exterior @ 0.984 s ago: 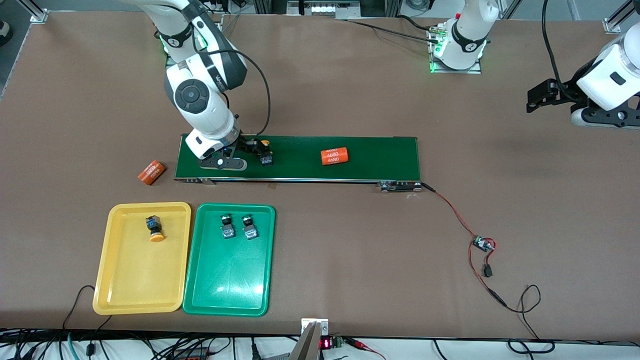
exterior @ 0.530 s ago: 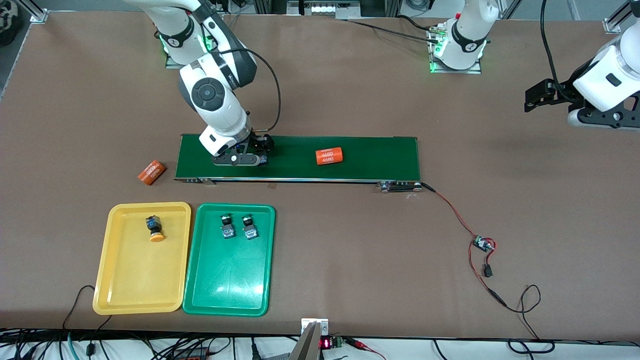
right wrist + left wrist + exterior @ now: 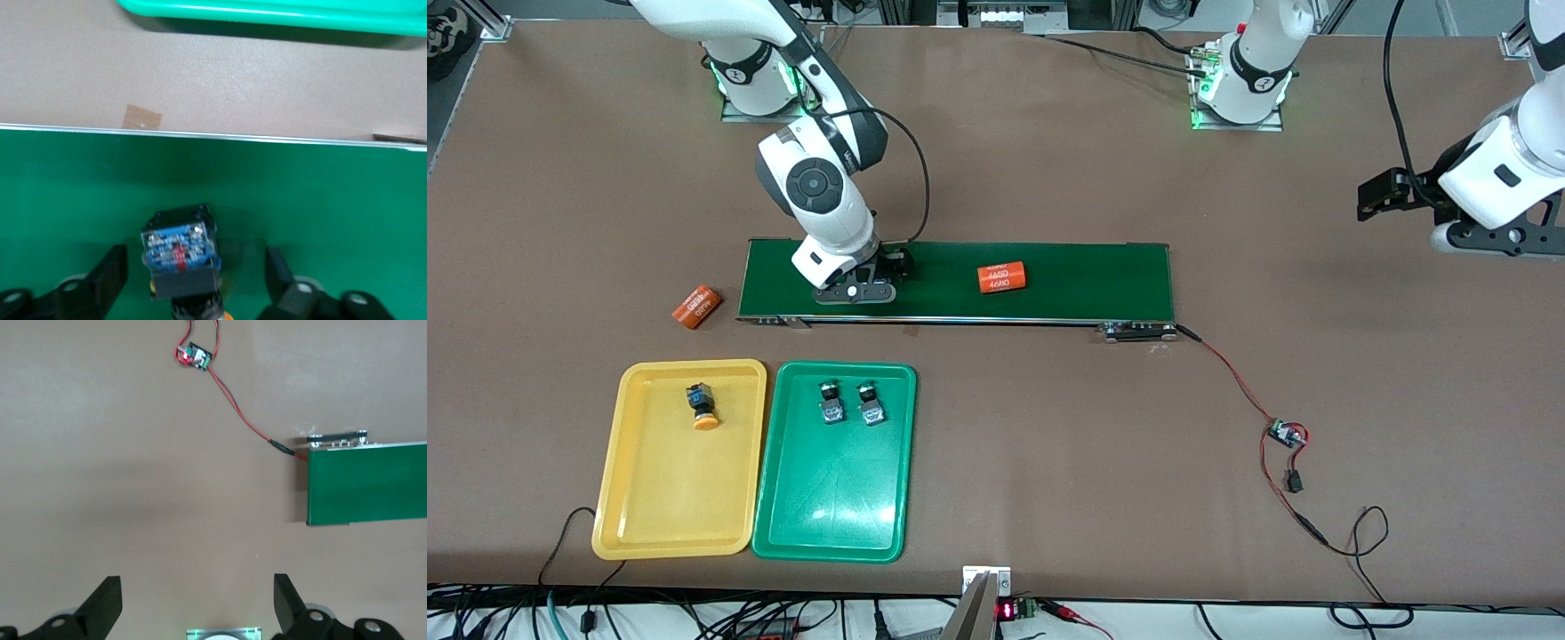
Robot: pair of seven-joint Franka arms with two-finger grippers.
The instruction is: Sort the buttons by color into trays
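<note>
the right gripper [image 3: 193, 283] is down on the belt [image 3: 1085, 280], fingers [image 3: 110, 270] apart around a button [image 3: 180, 257], not yet touching. the left gripper [image 3: 198, 603] waits wide open over bare surface [image 3: 133, 453].

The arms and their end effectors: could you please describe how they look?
Both arms are glossy white with dark grey joint sections; a black cable loops beside the right end effector. Each end effector has black fingers, as has the left end effector. The bases glow green.

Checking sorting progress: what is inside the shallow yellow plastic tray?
One push-button switch with a yellow-orange cap lies in the yellow tray, near the end closest to the conveyor. Nothing covers the tray, so all of its floor shows.
</note>
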